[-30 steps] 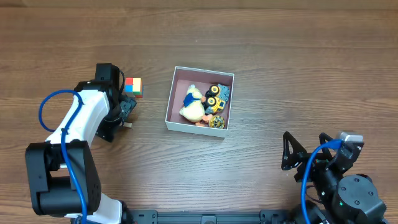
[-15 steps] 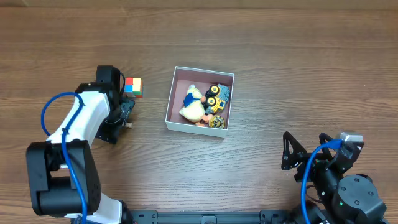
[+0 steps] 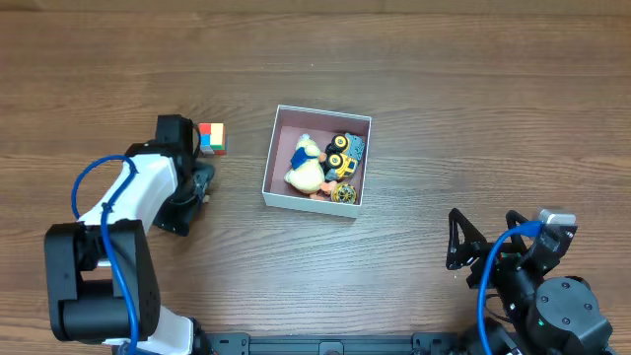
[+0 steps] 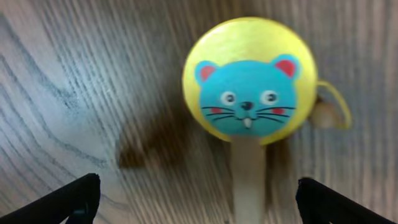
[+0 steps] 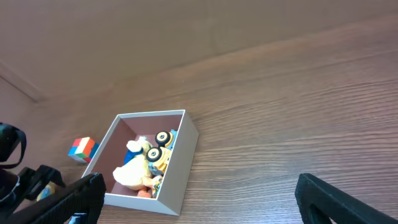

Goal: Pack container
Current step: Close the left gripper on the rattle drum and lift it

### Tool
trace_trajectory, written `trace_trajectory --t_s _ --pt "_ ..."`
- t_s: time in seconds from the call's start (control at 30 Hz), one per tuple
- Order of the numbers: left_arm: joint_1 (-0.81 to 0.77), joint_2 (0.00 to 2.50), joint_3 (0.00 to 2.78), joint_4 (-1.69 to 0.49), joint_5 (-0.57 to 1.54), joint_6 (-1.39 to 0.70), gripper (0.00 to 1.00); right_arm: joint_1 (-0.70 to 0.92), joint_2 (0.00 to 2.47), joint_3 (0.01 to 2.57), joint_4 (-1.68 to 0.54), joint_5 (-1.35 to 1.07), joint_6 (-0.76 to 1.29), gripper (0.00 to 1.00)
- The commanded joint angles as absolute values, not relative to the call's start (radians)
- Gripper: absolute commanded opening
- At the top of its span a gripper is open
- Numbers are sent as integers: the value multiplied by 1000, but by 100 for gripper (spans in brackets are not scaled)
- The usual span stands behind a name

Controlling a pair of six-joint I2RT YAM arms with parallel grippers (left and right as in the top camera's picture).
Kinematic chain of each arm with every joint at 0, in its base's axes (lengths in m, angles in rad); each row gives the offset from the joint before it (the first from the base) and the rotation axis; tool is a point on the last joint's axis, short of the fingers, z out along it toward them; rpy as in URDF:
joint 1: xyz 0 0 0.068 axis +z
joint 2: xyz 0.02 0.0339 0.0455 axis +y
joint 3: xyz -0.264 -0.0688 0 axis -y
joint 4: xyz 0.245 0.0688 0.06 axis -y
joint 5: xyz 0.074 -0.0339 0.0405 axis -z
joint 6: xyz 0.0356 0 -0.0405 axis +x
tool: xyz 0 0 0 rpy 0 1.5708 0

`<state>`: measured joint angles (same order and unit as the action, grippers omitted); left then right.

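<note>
The container (image 3: 311, 203) is a square white-walled box with a pinkish-brown inside, at the table's middle. It holds a yellow duck (image 3: 307, 166), a yellow toy truck (image 3: 342, 156) and other small toys. It also shows in the right wrist view (image 5: 185, 155). My left gripper (image 3: 200, 183) is open, left of the container, low over a yellow round rattle with a blue mouse face (image 4: 249, 81) on a wooden stick. In the left wrist view the stick runs between the open fingers (image 4: 199, 200). My right gripper (image 3: 467, 243) is open and empty at the front right, and its wrist view (image 5: 199, 200) shows the same.
A multicoloured cube (image 3: 211, 138) lies on the table just beyond my left gripper, left of the container. It also shows in the right wrist view (image 5: 83, 149). The table is dark brown wood.
My left arm has shifted slightly right and toward the front, staying over the rattle. The right arm and the container have not moved.
</note>
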<state>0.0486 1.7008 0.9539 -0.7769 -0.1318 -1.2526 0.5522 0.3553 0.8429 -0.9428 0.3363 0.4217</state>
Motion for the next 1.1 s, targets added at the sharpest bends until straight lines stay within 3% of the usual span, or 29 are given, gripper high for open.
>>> trace_trajectory --t_s 0.0,1.07 --pt "54 1700 941 -765 -138 -1279 100 554 354 844 -938 335 418 100" --pt "54 1726 919 -745 -128 -1315 100 554 354 844 -938 336 418 100"
